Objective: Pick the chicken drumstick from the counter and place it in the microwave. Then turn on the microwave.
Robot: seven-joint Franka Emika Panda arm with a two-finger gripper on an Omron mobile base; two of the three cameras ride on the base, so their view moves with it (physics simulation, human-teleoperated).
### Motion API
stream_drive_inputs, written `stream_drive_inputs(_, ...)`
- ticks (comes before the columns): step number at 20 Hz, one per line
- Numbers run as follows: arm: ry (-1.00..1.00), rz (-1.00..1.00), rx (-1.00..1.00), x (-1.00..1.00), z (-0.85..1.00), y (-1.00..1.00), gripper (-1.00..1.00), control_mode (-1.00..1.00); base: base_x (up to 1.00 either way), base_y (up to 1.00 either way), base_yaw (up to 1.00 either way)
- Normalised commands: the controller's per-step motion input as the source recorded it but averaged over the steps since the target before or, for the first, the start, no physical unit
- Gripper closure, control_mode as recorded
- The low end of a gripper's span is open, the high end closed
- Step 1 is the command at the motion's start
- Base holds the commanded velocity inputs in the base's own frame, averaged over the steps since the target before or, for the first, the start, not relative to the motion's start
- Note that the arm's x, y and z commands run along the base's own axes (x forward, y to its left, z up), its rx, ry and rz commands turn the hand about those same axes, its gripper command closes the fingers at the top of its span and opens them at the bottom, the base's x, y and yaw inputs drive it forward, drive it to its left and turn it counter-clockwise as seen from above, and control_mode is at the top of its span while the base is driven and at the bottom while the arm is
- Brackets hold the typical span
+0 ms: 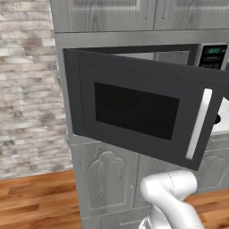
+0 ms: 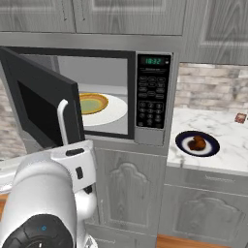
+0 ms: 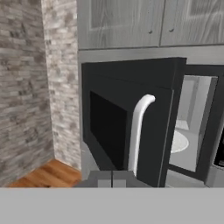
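Hand (image 3: 112, 178) closed, empty, just before microwave (image 2: 97, 92) door handle (image 3: 139, 131). Chicken drumstick (image 2: 196, 143) on dark plate (image 2: 184, 140), counter (image 2: 218, 127), well right of hand. Advice: open fingers, swing right clear of door, descend over meat.

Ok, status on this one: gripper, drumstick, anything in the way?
Gripper shut, empty, facing the microwave door. Chicken drumstick on a dark plate on the counter. Door open; yellow-brown bowl sits on the turntable.

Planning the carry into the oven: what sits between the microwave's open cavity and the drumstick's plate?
In the right base view, the microwave keypad panel, then bare counter before the dark plate holding the chicken drumstick.
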Motion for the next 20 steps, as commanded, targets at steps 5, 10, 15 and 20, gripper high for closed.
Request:
stream_drive_inputs(5, 0.0, 0.09, 0.0, 0.06, 0.0, -0.29, 1.0, -1.0, 0.0, 0.0, 0.0)
stream_drive_inputs(10, 0.0, 0.11, 0.04, 0.31, 0.0, -0.29, 1.0, -1.0, 0.0, 0.0, 0.0)
stream_drive_inputs(15, 0.0, 0.1, 0.05, 0.37, 0.0, -0.28, 1.0, -1.0, 0.0, 0.0, 0.0)
stream_drive_inputs(20, 0.0, 0.13, 0.06, 0.48, 0.0, -0.16, -1.0, -1.0, 0.0, 0.0, 0.0)
